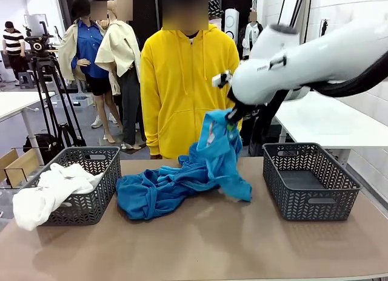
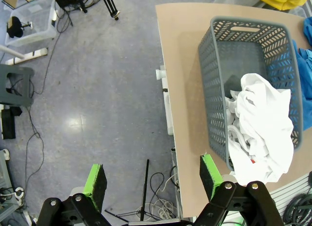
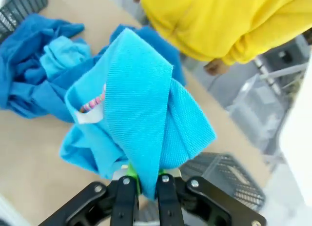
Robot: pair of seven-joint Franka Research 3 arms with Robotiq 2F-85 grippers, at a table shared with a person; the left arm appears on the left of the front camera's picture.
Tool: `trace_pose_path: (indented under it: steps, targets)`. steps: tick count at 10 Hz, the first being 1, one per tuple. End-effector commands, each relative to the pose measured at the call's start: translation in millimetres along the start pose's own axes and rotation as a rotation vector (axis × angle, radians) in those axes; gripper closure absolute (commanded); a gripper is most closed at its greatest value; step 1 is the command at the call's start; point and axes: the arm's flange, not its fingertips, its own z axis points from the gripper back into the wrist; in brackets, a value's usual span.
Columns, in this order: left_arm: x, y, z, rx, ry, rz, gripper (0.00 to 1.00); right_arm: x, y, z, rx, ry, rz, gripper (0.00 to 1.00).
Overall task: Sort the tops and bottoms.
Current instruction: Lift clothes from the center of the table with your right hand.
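Jaws of the right arm (image 1: 315,56) clamp a light-blue garment (image 1: 221,147), held up over the surface (image 1: 200,244); darker blue cloth (image 1: 151,193) lies at its eight o'clock. Left jaws gape wide over the floor (image 2: 87,89).

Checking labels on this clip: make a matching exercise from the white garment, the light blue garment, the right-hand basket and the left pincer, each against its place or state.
1 white garment
2 light blue garment
3 right basket
4 left pincer

A open, holding nothing
B gripped by the right pincer
C on the table's right end
D draped in the left basket

Pairs: 1-D, 2-B, 3-C, 4-A
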Motion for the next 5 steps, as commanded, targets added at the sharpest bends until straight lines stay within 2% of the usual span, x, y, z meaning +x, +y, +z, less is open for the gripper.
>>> trace_pose_path:
  steps: [1, 3, 5]
  targets:
    - [-2.0, 1.4, 1.5, 0.016, 0.009, -0.013, 0.0, 39.2, -10.6, 60.4, -0.084, -0.009, -0.002, 1.0]
    - [-2.0, 1.4, 1.5, 0.016, 0.009, -0.013, 0.0, 76.5, -15.6, 132.0, -0.175, -0.056, -0.016, 1.0]
    - [-2.0, 1.4, 1.5, 0.016, 0.009, -0.013, 0.0, 99.3, -10.4, 187.9, -0.243, -0.123, -0.029, 1.0]
